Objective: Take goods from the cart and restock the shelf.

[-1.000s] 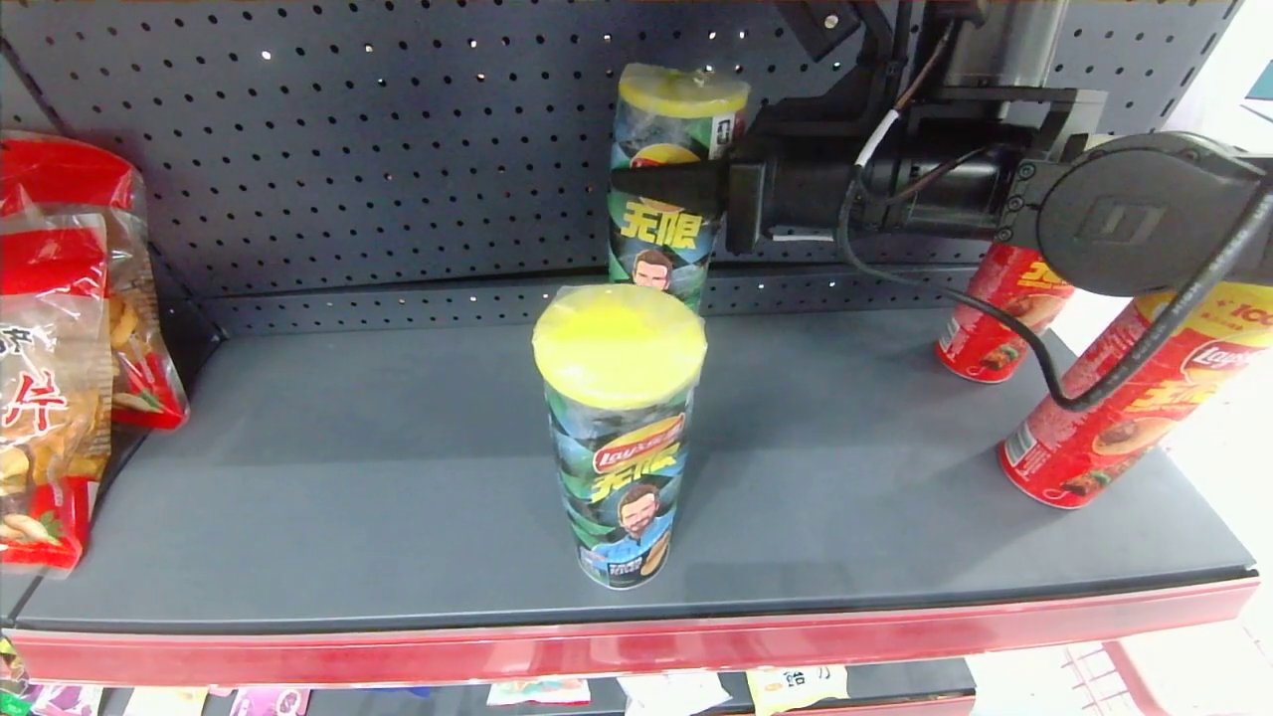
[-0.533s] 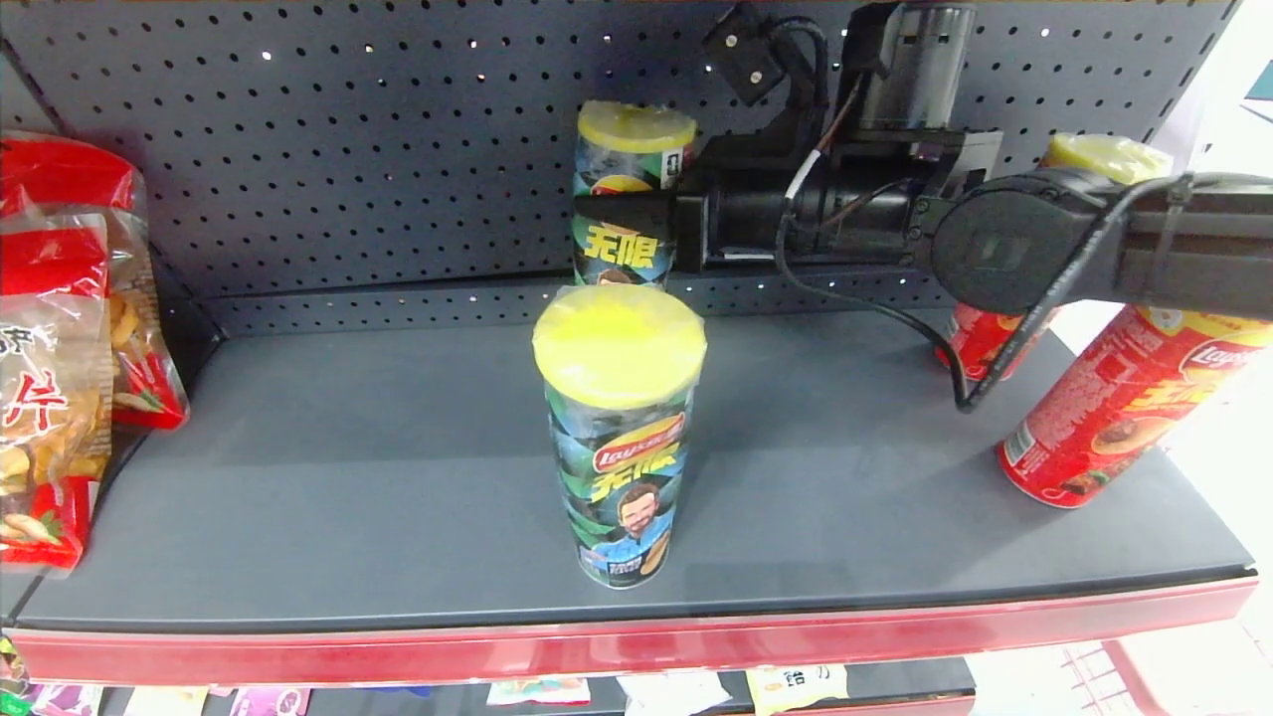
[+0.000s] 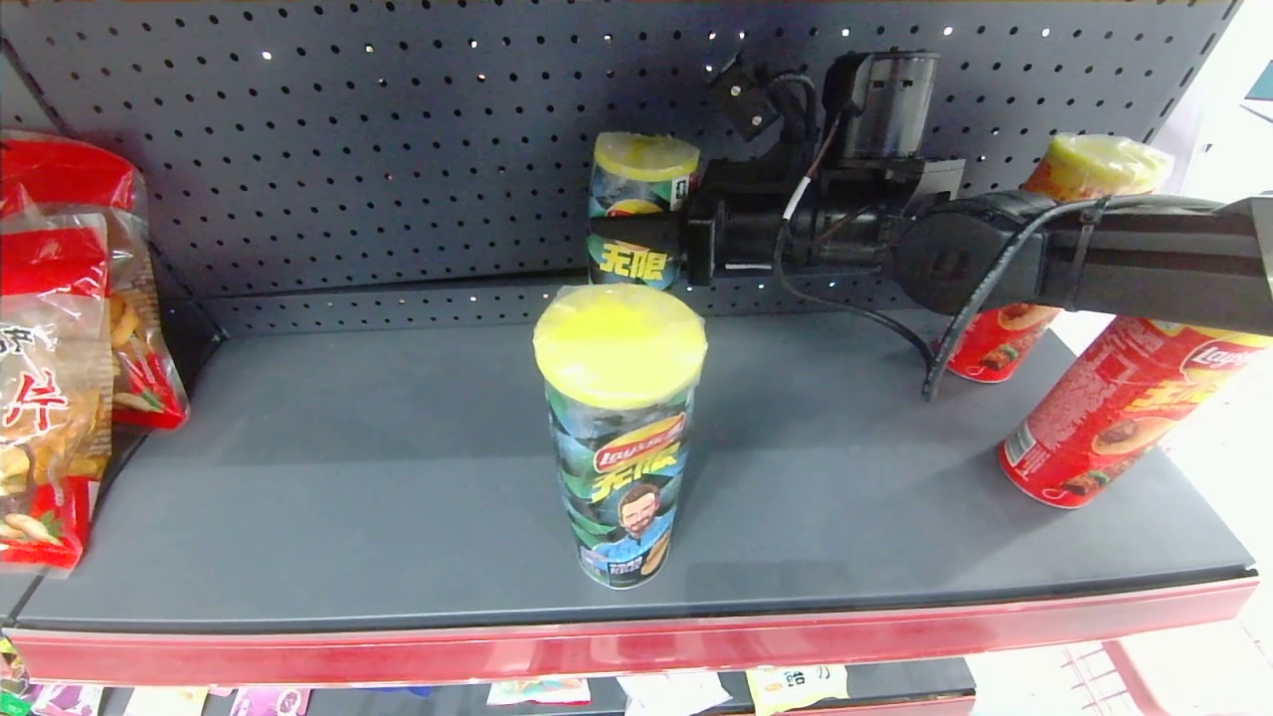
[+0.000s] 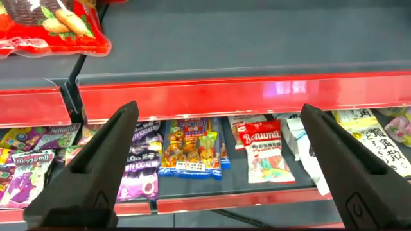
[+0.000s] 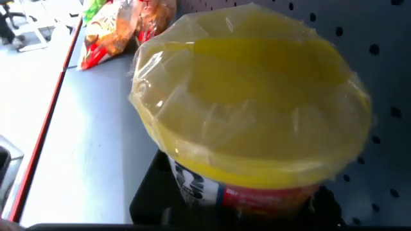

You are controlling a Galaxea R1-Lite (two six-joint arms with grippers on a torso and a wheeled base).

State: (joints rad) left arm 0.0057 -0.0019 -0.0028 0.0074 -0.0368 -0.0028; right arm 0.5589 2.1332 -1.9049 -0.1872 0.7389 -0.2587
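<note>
A can [image 3: 622, 438] is stood at the middle of the shelf [image 3: 398, 477]. Directly behind it, near the pegboard [image 3: 398, 149], a second can [image 3: 636, 267] is held by the right gripper [image 3: 641, 232]. Snack bags [image 3: 60, 348] are set at the left end, and two further cans [image 3: 1114, 418] at the right.

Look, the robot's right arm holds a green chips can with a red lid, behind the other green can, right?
No, the lid is yellow, not red, as the right wrist view shows. The right gripper does hold that green chips can behind the other green can.

Yellow characters and a red logo oval on the green can [image 3: 619, 447] at centre; yellow characters likewise on the rear can [image 3: 636, 194], upper centre.
</note>
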